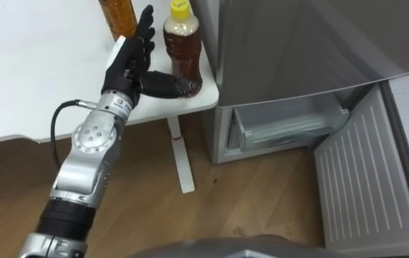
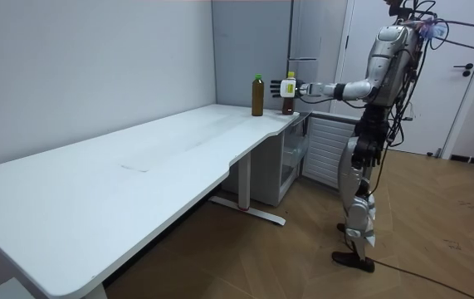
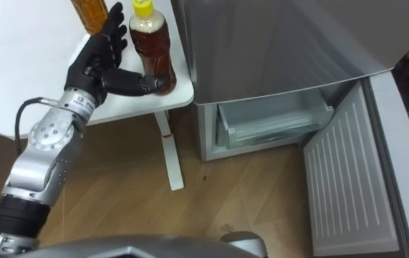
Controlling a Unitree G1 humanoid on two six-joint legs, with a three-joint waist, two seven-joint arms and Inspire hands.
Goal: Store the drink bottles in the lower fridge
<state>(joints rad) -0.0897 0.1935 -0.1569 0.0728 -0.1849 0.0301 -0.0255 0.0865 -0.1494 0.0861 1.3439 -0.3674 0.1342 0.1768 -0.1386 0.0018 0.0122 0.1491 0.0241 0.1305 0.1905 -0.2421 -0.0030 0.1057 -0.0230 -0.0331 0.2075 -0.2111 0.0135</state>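
A brown tea bottle with a yellow cap [image 1: 183, 46] stands upright at the white table's [image 1: 32, 72] corner closest to the fridge. A second bottle of amber drink [image 1: 118, 16] stands just behind it to the left; the room view shows this bottle's green cap [image 2: 257, 77]. My left hand [image 1: 127, 63] is open just left of the yellow-capped bottle, fingers straight and pointing level, forward, between the two bottles. Its thumb reaches across to that bottle's base. The lower fridge compartment [image 1: 290, 123] stands open, with a clear drawer inside.
The lower fridge door [image 1: 365, 179] is swung wide open on my right, over the wooden floor. The grey upper fridge body [image 1: 297, 36] rises right next to the table corner. A white table leg [image 1: 181, 154] stands below the corner. I stand in front of the fridge.
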